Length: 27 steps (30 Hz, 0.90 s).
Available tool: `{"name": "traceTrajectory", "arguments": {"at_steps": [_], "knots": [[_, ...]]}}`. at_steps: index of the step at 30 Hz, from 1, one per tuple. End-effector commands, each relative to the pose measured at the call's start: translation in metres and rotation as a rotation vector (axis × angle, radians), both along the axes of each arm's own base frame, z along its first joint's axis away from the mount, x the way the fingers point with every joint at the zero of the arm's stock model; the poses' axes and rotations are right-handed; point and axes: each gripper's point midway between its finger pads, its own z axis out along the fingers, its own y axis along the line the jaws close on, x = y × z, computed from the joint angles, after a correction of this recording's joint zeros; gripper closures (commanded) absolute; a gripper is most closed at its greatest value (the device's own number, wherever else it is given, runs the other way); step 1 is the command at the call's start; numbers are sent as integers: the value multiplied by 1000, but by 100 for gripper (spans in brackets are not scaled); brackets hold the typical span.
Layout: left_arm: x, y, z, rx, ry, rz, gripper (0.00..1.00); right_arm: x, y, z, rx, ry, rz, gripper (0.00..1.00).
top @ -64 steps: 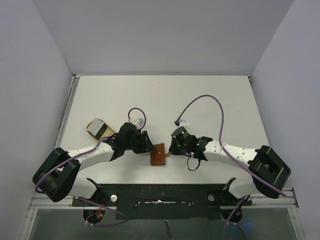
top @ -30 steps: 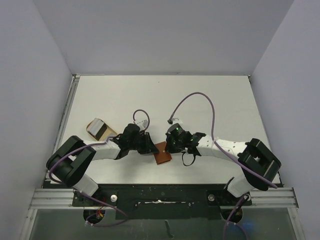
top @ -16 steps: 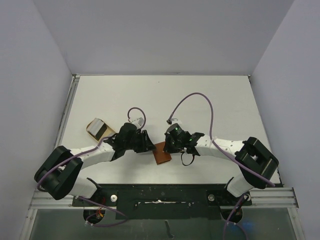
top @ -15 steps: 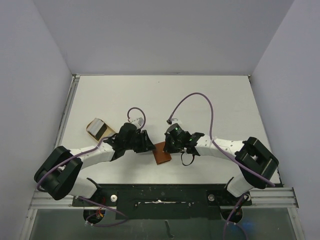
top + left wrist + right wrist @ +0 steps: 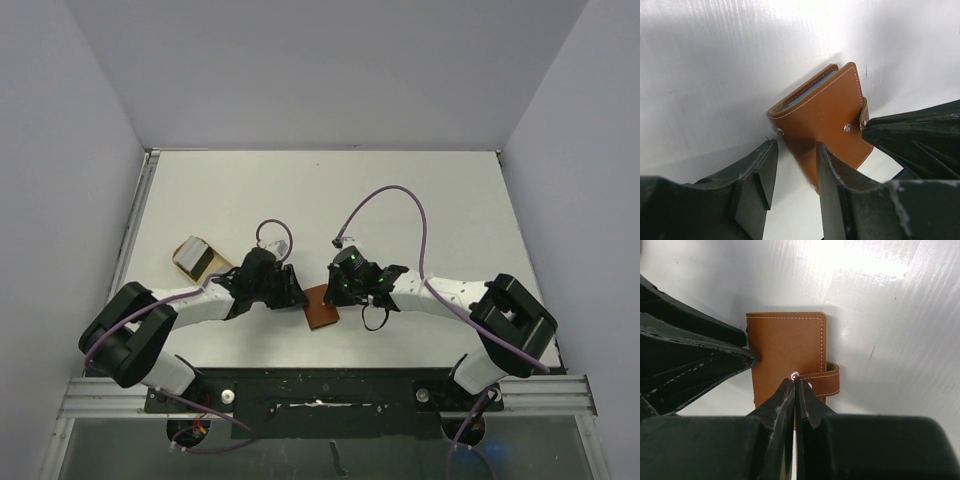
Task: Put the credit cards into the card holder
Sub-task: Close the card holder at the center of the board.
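Observation:
The card holder [image 5: 320, 308] is a closed brown leather wallet lying flat between my two grippers. In the left wrist view it [image 5: 822, 112] shows a pale blue edge inside. My left gripper [image 5: 792, 167] is open, and the wallet's near edge lies between its jaws. My right gripper [image 5: 796, 382] is shut, its tips touching the end of the snap strap [image 5: 827, 379]. Pale shapes in the tan dish [image 5: 199, 257] may be the credit cards, but they are too small to tell.
The tan dish stands beyond the left arm. Purple cables loop above both wrists. The table's front edge and the arm bases lie just below the wallet. Grey walls close in the table on three sides.
Over two seconds the right gripper has moved left onto the wallet, and the wallet has shifted slightly. The left arm has swung about while its gripper stayed at the wallet's left edge.

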Motion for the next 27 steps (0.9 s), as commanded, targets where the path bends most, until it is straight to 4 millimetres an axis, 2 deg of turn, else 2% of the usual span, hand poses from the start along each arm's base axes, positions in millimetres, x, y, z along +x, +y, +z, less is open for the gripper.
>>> {"name": "traceTrajectory", "arguments": {"at_steps": [1, 27], "knots": [[7, -13, 9, -66, -35, -27, 65, 9, 21, 19, 83, -34, 10, 100], [2, -22, 16, -157, -29, -36, 65, 9, 25, 12, 88, -24, 11, 100]]}}
